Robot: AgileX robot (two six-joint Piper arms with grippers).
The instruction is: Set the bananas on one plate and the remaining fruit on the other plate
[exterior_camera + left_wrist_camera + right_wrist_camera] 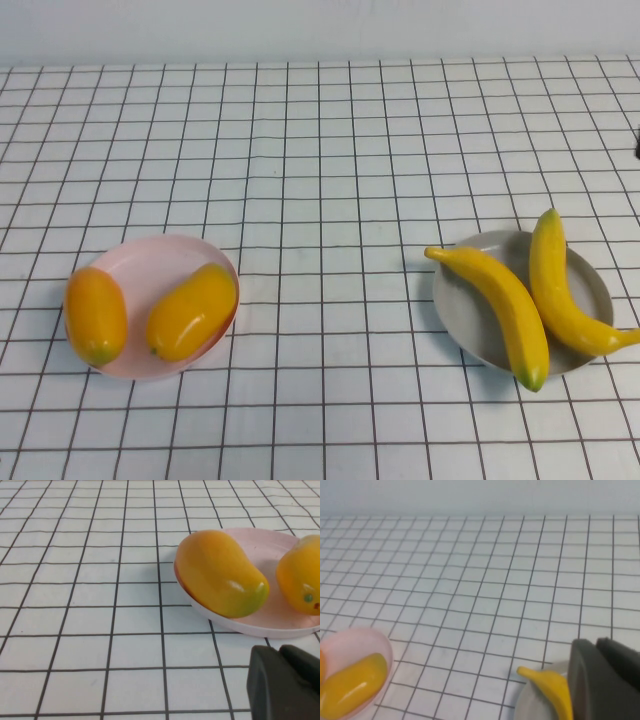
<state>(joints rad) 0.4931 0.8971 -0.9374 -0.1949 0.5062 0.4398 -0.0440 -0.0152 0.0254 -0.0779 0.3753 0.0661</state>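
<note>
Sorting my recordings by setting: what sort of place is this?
Probably a lab test bench, not a kitchen: a gridded white tablecloth, glossy bananas on a grey plate, both grippers shut, empty.

A: Where is there room to pass?
B: The checked bench (320, 150) lies bare between the pink plate (140, 262) and the grey plate (470, 320), and across the whole far side.
A: Obstacles?
B: Only those two loaded plates, well apart.
</note>
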